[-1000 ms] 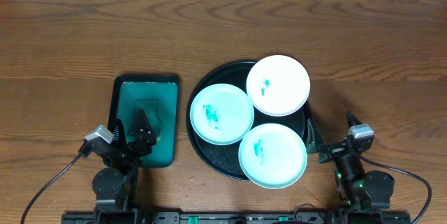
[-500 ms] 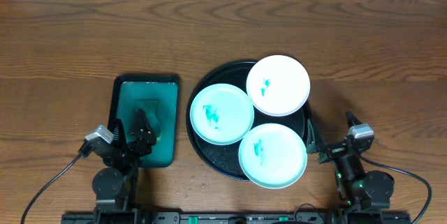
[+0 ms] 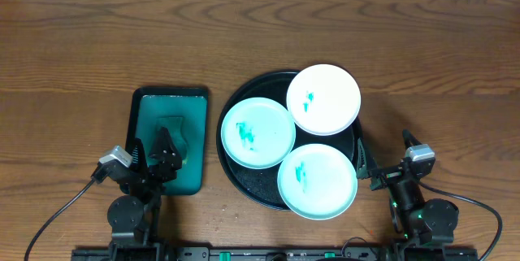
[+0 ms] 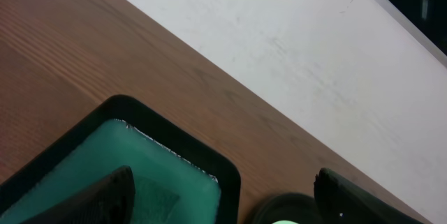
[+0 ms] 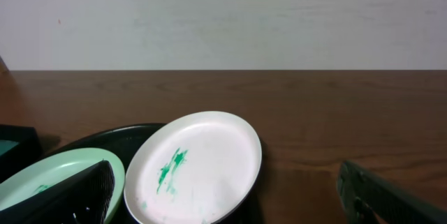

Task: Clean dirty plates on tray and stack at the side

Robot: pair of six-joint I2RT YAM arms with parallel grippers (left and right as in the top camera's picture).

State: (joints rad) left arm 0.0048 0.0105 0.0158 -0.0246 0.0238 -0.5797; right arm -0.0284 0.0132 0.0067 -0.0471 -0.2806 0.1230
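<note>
- Plates: three, all on the black tray (image 3: 253, 181), none yet at the side (image 3: 455, 66); lie flat and face up, with teal smears exposed to a wipe from above.
- Plate at 9 o'clock (image 3: 258, 133) of that tray: pale mint, bears the broadest smear; sits wholly inside the rim.
- Plate at 1 o'clock (image 3: 323, 99): whitest of the set, small smear left of centre; overhangs the rim, offering a free edge for a pinch.
- Plate at 5 o'clock (image 3: 317, 181): pale mint, overhangs the rim toward the near table edge; touches or overlaps only the 9 o'clock plate, order of overlap not clear.
- Green tray (image 3: 154, 106): at 9 o'clock of the black one, just beside it and apart; holds a darker pad (image 3: 172, 127), probably the wiping tool, laid within reach of the left arm.
- Left gripper (image 3: 153, 145): hovers over the 6 o'clock end of the green tray, fingers spread wide, nothing between them; points toward 12 o'clock, arm folded back at the table edge.
- Right gripper (image 3: 382, 149): sits at 4 o'clock of the black tray, just beside the rim, fingers parted and empty; held well above the table, aimed nearly level across the table toward 12 o'clock.
- Judged stage: outset, no wiping or stacking done.
</note>
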